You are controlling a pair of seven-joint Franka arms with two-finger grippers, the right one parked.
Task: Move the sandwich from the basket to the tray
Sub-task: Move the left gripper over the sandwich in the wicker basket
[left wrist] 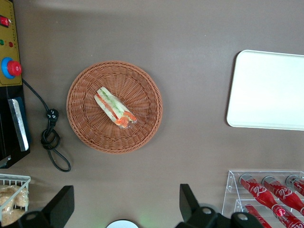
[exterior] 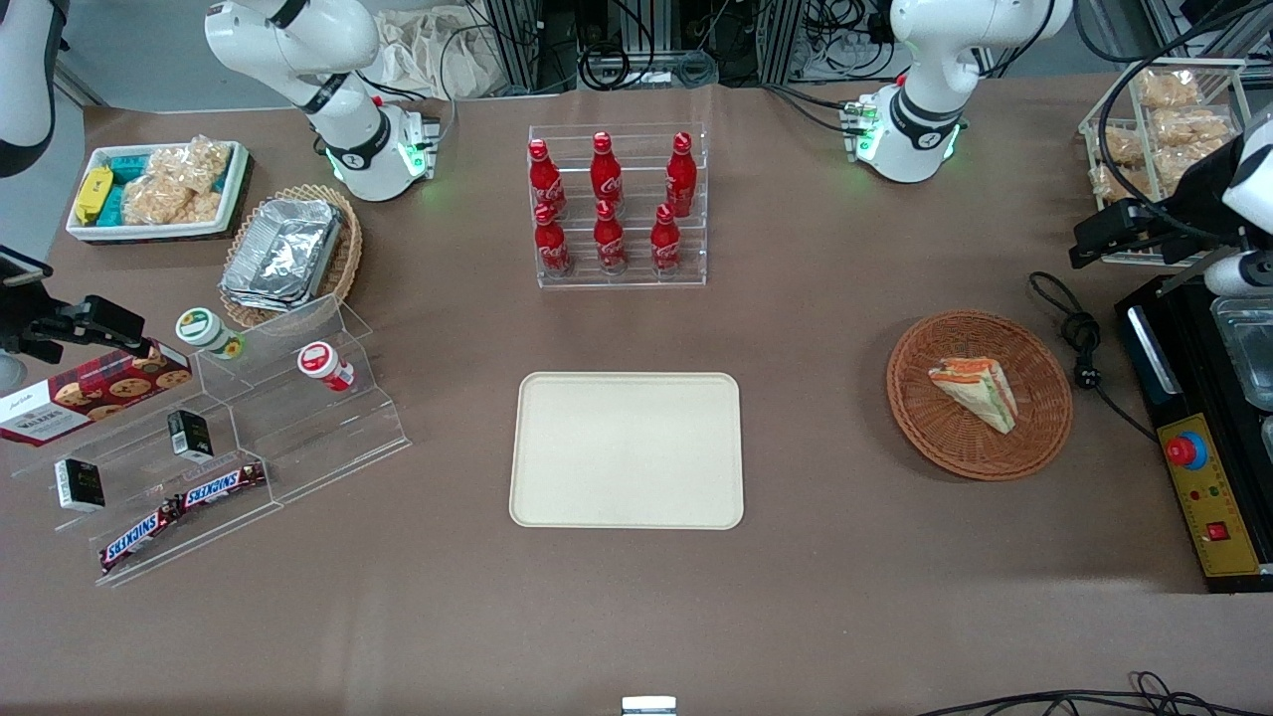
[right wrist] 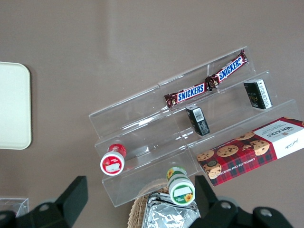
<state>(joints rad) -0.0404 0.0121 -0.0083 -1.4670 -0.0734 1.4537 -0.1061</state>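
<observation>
From the front camera I see the sandwich [exterior: 975, 392] — a white-bread wedge with orange, red and green layers — lying in the basket [exterior: 980, 449], toward the working arm's end of the brown table [exterior: 845, 597]. Bare cloth separates the basket from the cream tray [exterior: 627, 449], which sits nearer the camera than the bottle rack [exterior: 618, 206]. On the left wrist camera my gripper [left wrist: 127, 204] hangs high above the table beside the basket [left wrist: 85, 114], fingers [left wrist: 61, 203] spread wide apart — the sandwich [left wrist: 115, 107] untouched, tray [left wrist: 268, 90] well apart.
</observation>
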